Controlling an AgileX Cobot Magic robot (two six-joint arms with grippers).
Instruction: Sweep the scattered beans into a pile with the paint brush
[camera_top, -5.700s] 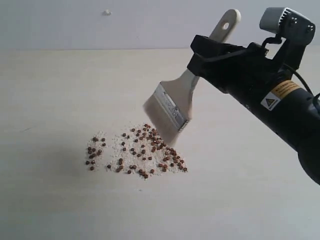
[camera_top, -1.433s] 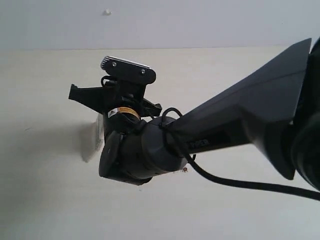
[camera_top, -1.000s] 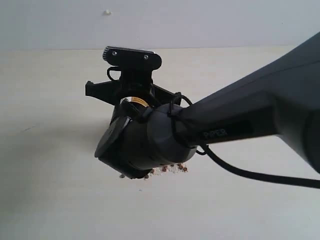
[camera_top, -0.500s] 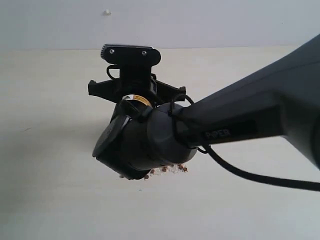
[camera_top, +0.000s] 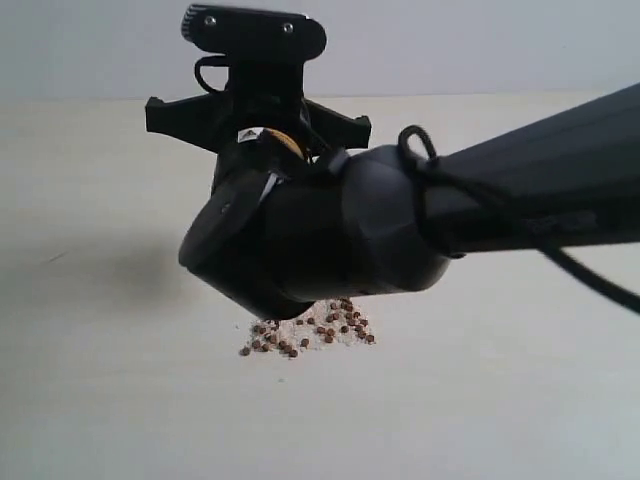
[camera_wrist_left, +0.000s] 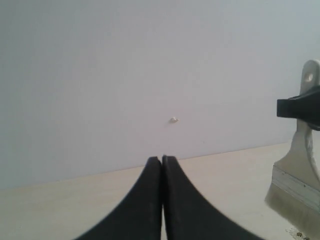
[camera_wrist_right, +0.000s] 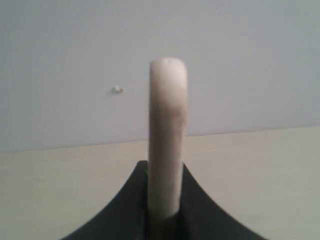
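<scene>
My right gripper (camera_wrist_right: 165, 169) is shut on the pale wooden handle of the paint brush (camera_wrist_right: 168, 110), which stands up between its black fingers. In the left wrist view the paint brush (camera_wrist_left: 296, 185) shows at the edge, with its holed handle end, silver ferrule and off-white bristles pointing down at the table. In the exterior view the brush is hidden behind the right arm (camera_top: 330, 235). Under that arm lies the pile (camera_top: 308, 335) of reddish-brown beans and whitish crumbs, partly covered. My left gripper (camera_wrist_left: 162, 160) is shut on nothing, away from the brush.
The pale tabletop (camera_top: 90, 380) runs back to a grey wall (camera_top: 450, 45). A small white speck (camera_wrist_left: 173, 120) marks the wall. The right arm's dark body and cable (camera_top: 560, 255) fill the middle and right of the exterior view.
The right arm has swung across the beans, then come closer to the exterior camera. The beans, spread wide before, now show as a tighter cluster under it.
</scene>
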